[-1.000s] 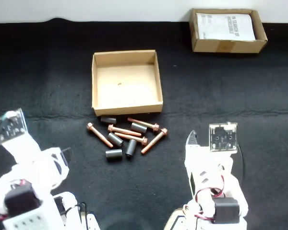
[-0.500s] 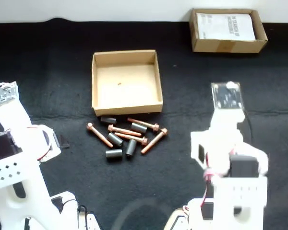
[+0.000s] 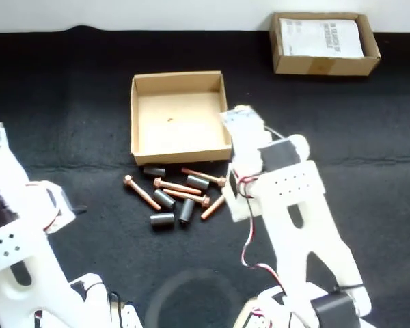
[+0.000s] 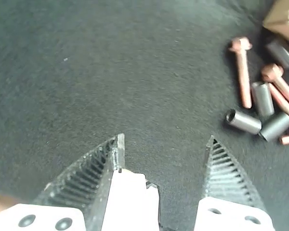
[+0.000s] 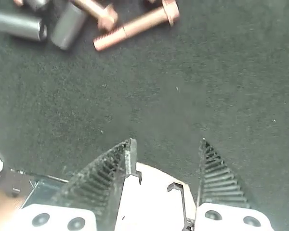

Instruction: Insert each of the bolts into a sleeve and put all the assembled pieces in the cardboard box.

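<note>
Just below the middle of the high view, the bolts (image 3: 178,186) and sleeves (image 3: 162,221) lie loose in one small heap on the black mat (image 3: 89,102). Some touch and some lie just beside each other, with the copper-coloured bolts crossing among the dark grey sleeves. The heap sits right under the near wall of the cardboard box (image 3: 180,76), which stands open, above and slightly left of centre.

The right arm (image 3: 287,184) rises from the lower right and leans in over the right edge of the heap, covering the end of one bolt. In its wrist view the right gripper (image 5: 166,142) has its toothed jaws spread, with bare mat between them and a bolt and two sleeves near its tips.

The left arm (image 3: 14,225) stands at the lower left, well apart from the heap. The left gripper (image 4: 166,139) is likewise spread wide over bare mat (the heap shows farther off).

A second box (image 3: 287,65) holding a printed sheet (image 3: 321,37) sits at the upper right.
</note>
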